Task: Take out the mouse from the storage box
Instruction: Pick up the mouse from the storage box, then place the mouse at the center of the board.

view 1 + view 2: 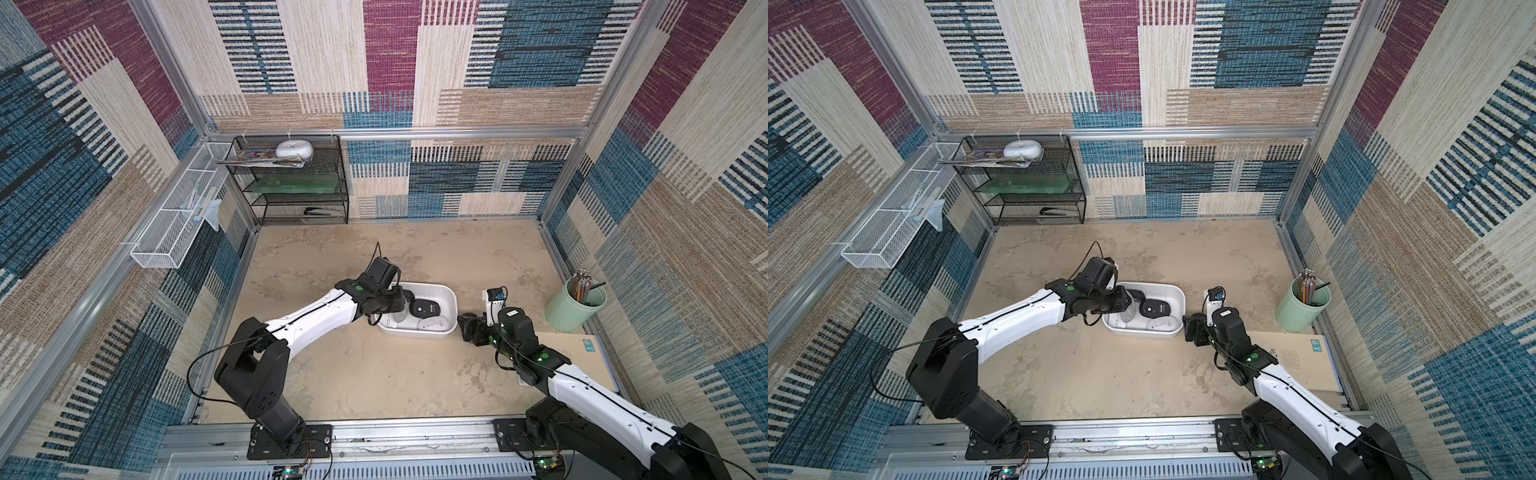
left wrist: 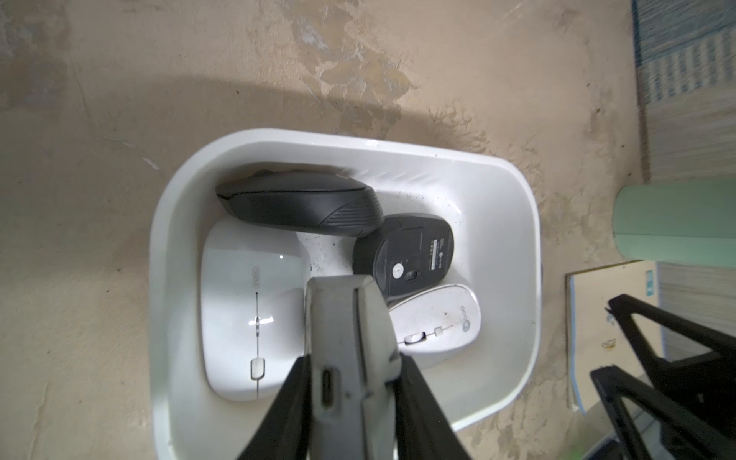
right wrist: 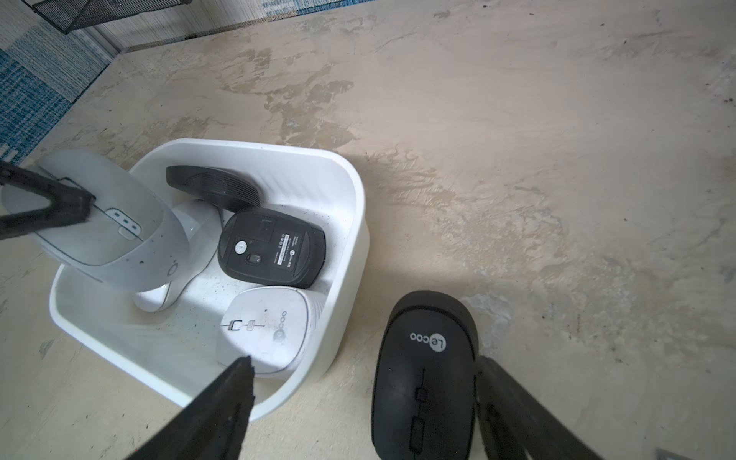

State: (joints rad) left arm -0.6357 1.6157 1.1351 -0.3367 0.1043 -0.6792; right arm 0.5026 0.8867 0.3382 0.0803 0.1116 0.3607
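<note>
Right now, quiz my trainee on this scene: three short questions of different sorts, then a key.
1. True or false: the right gripper is shut.
2. What does the left gripper hold?
3. Against the box, the black Lecoo mouse lies: A inside it; B outside, beside it; C on top of its rim.

Key: 1 false, its jaws stand open. 2 a grey mouse, held above the box. 3 B.
</note>
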